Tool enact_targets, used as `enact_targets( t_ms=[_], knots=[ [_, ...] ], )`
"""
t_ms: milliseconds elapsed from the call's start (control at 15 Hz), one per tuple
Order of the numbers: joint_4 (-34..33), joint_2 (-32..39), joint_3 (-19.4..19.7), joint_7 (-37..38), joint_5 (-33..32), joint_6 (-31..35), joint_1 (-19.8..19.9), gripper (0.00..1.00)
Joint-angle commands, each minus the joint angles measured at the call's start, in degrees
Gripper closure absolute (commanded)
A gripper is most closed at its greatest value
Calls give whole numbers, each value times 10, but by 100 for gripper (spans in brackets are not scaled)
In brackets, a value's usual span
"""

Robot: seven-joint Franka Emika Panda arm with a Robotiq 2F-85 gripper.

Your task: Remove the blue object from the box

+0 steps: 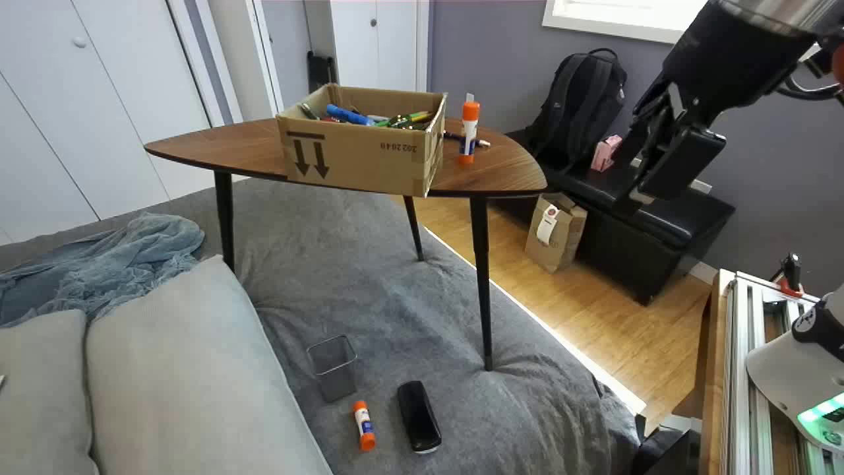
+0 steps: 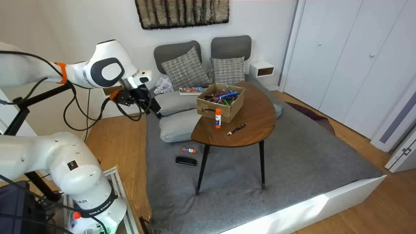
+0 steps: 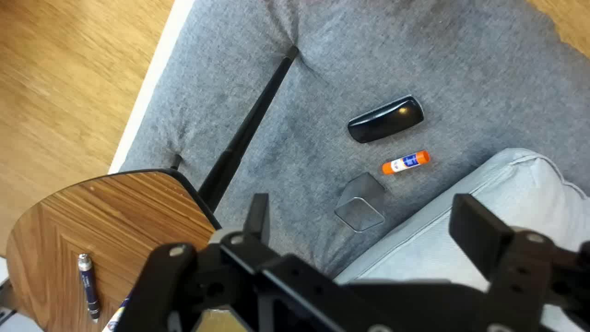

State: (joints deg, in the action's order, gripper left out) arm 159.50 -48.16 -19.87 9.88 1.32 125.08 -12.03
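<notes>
The blue object [image 1: 350, 115] is a slim bright blue stick. It lies on top of other pens in the box, and shows in both exterior views [image 2: 228, 95]. The box [image 1: 359, 158] is an open brown cardboard carton with black arrows, standing on the wooden table; it shows in both exterior views [image 2: 205, 105]. My gripper [image 3: 359, 207] is open and empty, its two fingers wide apart. In both exterior views it [image 1: 653, 158] [image 2: 154, 105] hangs in the air away from the box. The blue object is out of view in the wrist view.
A glue stick [image 1: 468, 132] stands upright beside the box on the table [image 2: 250, 136], near a dark pen [image 2: 237, 129]. On the grey bed below lie a mesh cup [image 3: 360, 203], another glue stick [image 3: 405, 162], a black case [image 3: 386, 119] and pillows [image 1: 191, 376].
</notes>
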Motion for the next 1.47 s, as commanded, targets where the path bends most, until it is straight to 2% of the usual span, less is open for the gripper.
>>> enact_targets(
  t_ms=[0, 933, 1200, 1400],
  knots=[
    [1, 3, 8, 6, -8, -2, -8, 0],
    [3, 7, 8, 6, -8, -2, -8, 0],
    [-48, 41, 49, -11, -27, 34, 40, 0],
    [-102, 92, 101, -48, -14, 52, 55, 0]
  ],
)
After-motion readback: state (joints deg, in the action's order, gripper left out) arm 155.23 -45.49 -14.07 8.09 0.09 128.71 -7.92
